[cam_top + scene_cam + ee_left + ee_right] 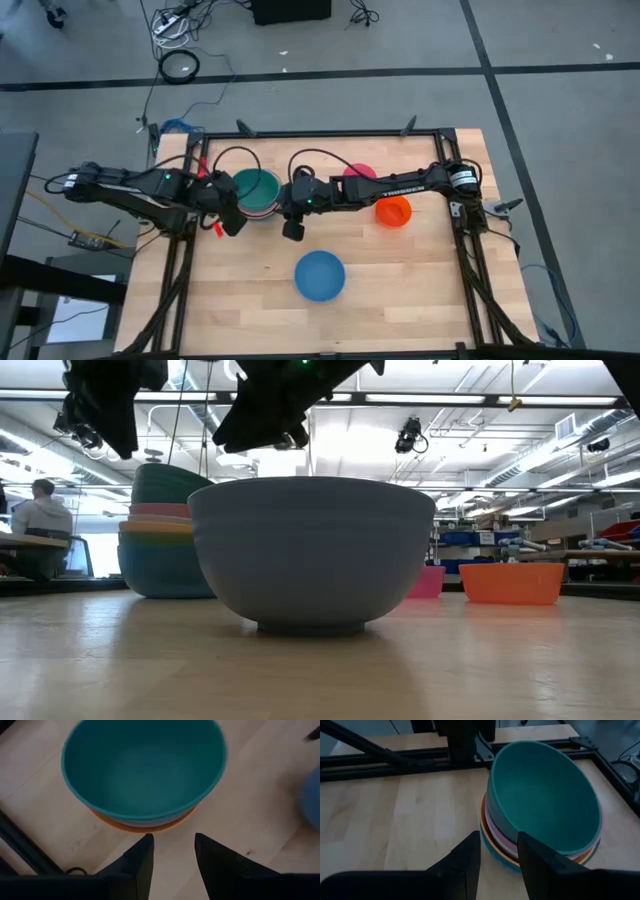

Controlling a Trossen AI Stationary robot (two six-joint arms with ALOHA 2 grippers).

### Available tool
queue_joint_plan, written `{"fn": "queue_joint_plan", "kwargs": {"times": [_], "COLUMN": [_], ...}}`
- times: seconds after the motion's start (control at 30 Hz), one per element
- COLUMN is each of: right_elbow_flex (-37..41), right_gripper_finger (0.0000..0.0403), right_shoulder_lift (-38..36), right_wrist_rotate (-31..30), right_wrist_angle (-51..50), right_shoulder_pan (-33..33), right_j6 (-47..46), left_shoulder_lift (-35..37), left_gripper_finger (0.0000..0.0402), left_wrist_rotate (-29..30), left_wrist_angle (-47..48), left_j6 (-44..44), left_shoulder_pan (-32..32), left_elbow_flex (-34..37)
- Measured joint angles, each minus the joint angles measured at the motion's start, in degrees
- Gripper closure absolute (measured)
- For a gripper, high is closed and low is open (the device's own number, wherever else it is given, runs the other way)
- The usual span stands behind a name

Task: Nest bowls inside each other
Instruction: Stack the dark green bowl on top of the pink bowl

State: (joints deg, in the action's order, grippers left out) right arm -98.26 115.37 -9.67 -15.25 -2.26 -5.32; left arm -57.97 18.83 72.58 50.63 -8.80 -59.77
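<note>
With both end effectors poised around the nested stack (257, 193), the task is partly done: several bowls sit one inside another with a teal bowl (544, 795) uppermost, while three bowls lie apart on the counter (420, 290). The left end effector (172, 852) hangs just short of the stack's rim, its fingers narrowly parted and holding nothing. The right end effector (499, 852) hovers on the opposite flank of the stack, fingers likewise narrowly parted and empty, with the stack's near wall directly ahead of its tips. A blue bowl (320, 275) stands alone on the counter below and beyond the right end effector, towards the front edge. An orange bowl (393, 211) lies back along the right arm, and a magenta bowl (360, 175) sits just behind that arm. Judged risks: the teal bowl appears tilted in the right wrist view, so further bowls seated on it may rock or slide off. The two end effectors are close together at the stack, so simultaneous motion could bring them into contact. The right arm's link passes directly over the magenta and orange bowls; a low sweep could knock either aside. A narrow finger gap may fail to straddle a bowl rim
</note>
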Motion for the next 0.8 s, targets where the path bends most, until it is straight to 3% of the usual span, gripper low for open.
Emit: {"fn": "queue_joint_plan", "kwargs": {"times": [0.27, 0.8], "right_elbow_flex": [0.0, 0.0], "right_gripper_finger": [0.0287, 0.0287], "right_shoulder_lift": [0.0, 0.0], "right_wrist_rotate": [-0.2, -0.2], "right_wrist_angle": [0.2, 0.1], "right_shoulder_pan": [0.0, -0.4], "right_j6": [0.0, -0.5], "left_shoulder_lift": [0.0, -0.6], "left_gripper_finger": [0.0249, 0.0249], "left_wrist_rotate": [4.0, 5.4], "left_wrist_angle": [-1.0, -5.1], "left_j6": [-0.7, -0.9], "left_shoulder_pan": [0.0, 0.2], "left_elbow_flex": [1.0, 0.2]}}
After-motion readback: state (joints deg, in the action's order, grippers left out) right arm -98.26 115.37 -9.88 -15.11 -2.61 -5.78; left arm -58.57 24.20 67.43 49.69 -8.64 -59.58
